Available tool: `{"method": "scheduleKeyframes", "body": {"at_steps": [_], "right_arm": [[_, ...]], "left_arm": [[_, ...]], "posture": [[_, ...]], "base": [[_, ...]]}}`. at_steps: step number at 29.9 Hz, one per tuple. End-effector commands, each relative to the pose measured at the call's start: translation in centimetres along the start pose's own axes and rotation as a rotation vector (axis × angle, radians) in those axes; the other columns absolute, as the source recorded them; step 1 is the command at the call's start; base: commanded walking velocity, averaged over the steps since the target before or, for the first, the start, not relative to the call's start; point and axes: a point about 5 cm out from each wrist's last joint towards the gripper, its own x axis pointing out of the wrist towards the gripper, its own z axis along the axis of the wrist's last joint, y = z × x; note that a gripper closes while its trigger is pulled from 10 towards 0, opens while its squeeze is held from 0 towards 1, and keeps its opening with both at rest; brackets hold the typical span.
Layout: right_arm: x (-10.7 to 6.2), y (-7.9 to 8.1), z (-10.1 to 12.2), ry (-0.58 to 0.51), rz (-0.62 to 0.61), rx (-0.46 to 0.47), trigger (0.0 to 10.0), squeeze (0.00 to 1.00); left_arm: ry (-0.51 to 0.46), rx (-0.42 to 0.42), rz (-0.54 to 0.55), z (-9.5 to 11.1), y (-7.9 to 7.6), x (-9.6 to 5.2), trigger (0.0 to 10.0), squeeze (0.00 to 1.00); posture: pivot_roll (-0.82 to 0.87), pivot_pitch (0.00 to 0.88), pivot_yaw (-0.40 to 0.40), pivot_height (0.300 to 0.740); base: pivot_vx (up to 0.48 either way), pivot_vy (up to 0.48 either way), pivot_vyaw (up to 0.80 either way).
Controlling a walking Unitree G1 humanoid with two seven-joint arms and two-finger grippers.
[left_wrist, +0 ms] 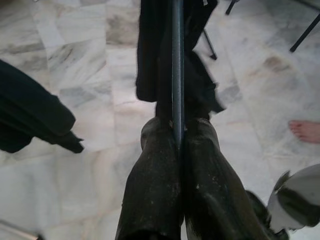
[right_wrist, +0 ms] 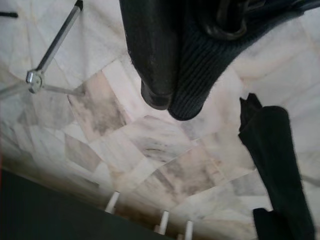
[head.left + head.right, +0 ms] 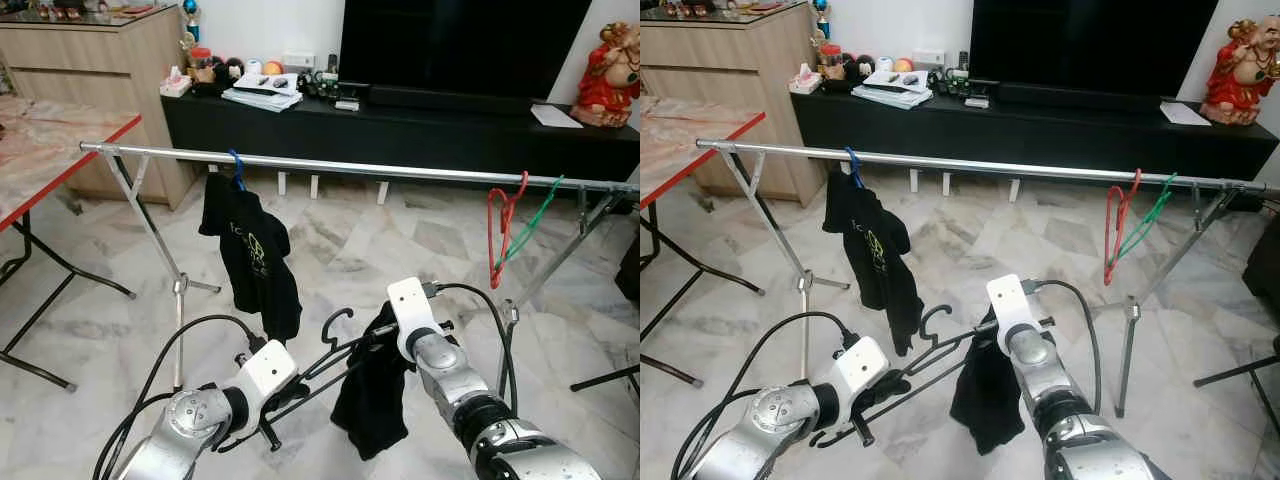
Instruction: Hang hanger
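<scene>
Low in the frame's centre you have the black hanger (image 3: 330,350) with a dark garment (image 3: 372,395) draped on it, below the silver rail (image 3: 400,170). Your left gripper (image 1: 177,145) is clenched on the hanger's thin bar. Your right gripper (image 2: 172,97) grasps the garment's knit collar at the other end. 1 black shirt (image 3: 250,250) already hangs upper left; 2 bare hangers (image 3: 505,225) sit at right.

Marble floor (image 3: 400,240), black TV console (image 3: 400,130), wooden cabinet (image 3: 90,60), red-edged table (image 3: 50,140)
</scene>
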Motion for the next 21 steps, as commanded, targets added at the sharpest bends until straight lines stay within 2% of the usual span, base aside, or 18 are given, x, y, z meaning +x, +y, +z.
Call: {"method": "scheduleKeyframes", "body": {"at_steps": [1, 17, 21], "right_arm": [[0.2, -0.5, 1.5, -0.044, -0.034, 0.035, 10.0, 0.00], [0.1, -0.6, 1.2, -0.031, -0.054, 0.041, 10.0, 0.00], [0.1, 0.4, 1.5, -0.037, 0.021, 0.032, 10.0, 0.00]], "left_arm": [[0.041, 0.010, 0.026, -0.4, 0.3, 0.1, 10.0, 0.00], [0.091, 0.026, 0.090, -0.8, 0.9, 0.1, 10.0, 0.00], [0.034, 0.022, 0.110, 0.0, 0.9, 0.4, 10.0, 0.00]], "posture": [[0.15, 0.000, -0.082, 0.740], [0.15, 0.000, -0.084, 0.740], [0.15, 0.000, -0.086, 0.740]], "base": [[0.000, 0.000, 0.00], [0.000, 0.000, 0.00], [0.000, 0.000, 0.00]]}}
